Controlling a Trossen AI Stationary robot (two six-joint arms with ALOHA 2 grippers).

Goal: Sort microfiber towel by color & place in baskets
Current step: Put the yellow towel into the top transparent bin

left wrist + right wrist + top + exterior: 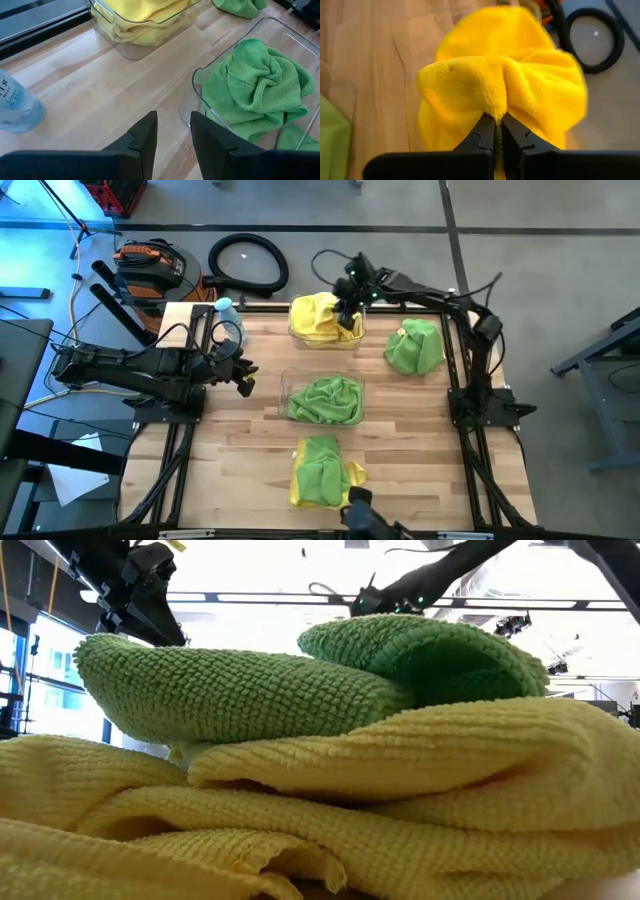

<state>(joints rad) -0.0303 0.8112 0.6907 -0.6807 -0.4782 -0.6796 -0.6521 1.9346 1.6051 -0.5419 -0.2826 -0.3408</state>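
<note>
Right end effector [497, 120] was clamped on a yellow towel [500, 82], yellow basket [300, 332] directly below; left end effector [172, 132] idle, slightly apart.

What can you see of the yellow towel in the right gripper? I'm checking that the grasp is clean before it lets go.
The yellow towel is a bright, fuzzy microfiber cloth, bunched into soft folds. The right gripper is shut on a pinched ridge of it, and the cloth bulges out on both sides of the fingers. In the high view it sits at the far basket, where yellow cloth already lies. Whether it hangs free or rests on that cloth cannot be told.
</note>
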